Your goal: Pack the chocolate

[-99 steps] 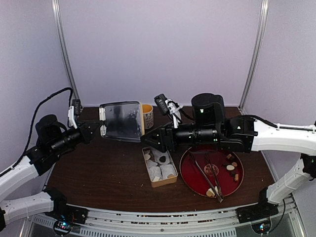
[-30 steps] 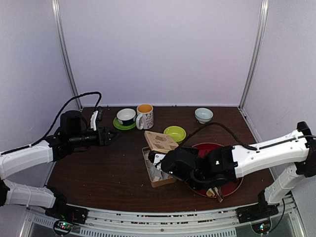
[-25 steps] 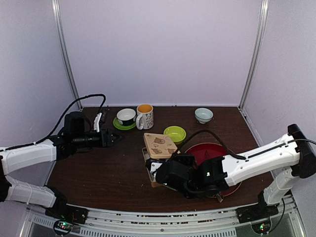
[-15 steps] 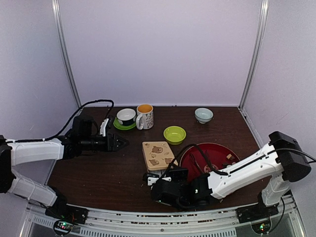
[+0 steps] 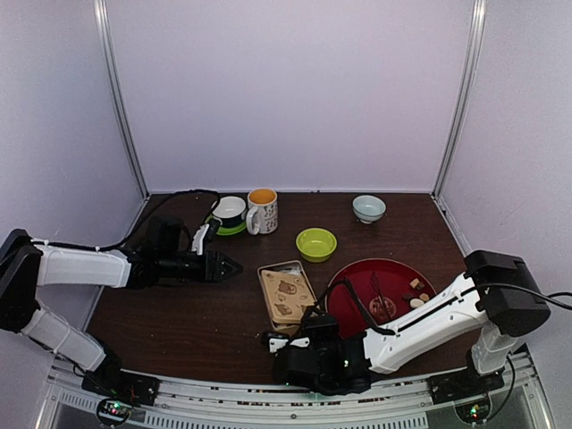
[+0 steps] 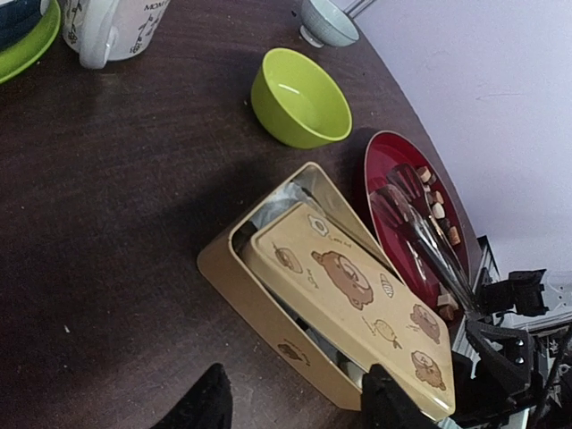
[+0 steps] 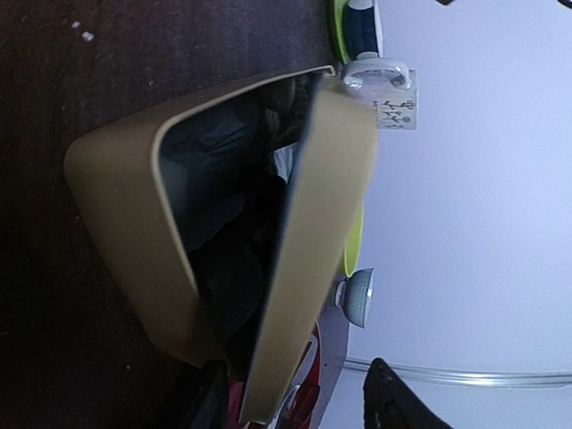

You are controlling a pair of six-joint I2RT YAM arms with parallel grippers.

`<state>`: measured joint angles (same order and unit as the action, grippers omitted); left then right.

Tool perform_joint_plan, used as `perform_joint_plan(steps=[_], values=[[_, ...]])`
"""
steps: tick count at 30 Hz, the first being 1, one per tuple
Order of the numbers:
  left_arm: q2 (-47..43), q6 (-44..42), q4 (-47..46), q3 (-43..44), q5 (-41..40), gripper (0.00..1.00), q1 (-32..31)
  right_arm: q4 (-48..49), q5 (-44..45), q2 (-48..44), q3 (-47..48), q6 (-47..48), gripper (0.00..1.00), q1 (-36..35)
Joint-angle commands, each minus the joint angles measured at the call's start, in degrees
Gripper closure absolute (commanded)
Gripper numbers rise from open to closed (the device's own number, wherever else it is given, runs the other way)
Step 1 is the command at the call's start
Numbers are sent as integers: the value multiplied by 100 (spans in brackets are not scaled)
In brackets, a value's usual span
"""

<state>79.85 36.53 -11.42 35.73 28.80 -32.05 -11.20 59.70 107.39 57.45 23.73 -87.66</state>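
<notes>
Chocolate (image 5: 415, 286) pcs lie loose on the red tray (image 5: 393, 268)'s right side beside the tongs (image 6: 424, 241), well apart from the gold tin (image 6: 268, 313). Both arms have jaws apart & empty: right gripper (image 5: 281, 342) just at the tin's near end, left gripper (image 5: 231, 265) off to its left. Risk: the bear-print lid (image 6: 349, 295) sits skewed & tilted on the tin, so a bump could jam it or shove the tin, & pcs can't go in till it's off.

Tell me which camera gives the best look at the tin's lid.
The left wrist view. There the lid is large in frame, bear print facing up, and sits crooked on the tin rather than seated. In the top view the lid is small, seen from above. The right wrist view shows it nearly edge-on.
</notes>
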Motion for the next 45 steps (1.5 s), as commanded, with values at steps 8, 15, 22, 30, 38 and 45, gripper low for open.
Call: perform_joint_plan(steps=[8,15,22,30,38,45], values=[[285,-116,-282,252,-185,48,-144,-784,-478,-402,195,-480,26,-127],[319,-41,-166,315,-254,45,-254,-1190,-1301,-1316,335,-1157,6,-223],[325,679,470,552,-810,41,-789,-1108,-2120,-2250,209,-1861,6,-172],[326,1864,316,444,-1291,39,-1443,-973,-2793,-2797,-2,-3493,18,467],[593,2051,472,565,-1422,45,-1602,-730,-4302,-3529,-412,-4748,26,1452],[1066,2097,363,783,-1317,48,-1705,-833,-4358,-3565,-474,-5005,27,1649]])
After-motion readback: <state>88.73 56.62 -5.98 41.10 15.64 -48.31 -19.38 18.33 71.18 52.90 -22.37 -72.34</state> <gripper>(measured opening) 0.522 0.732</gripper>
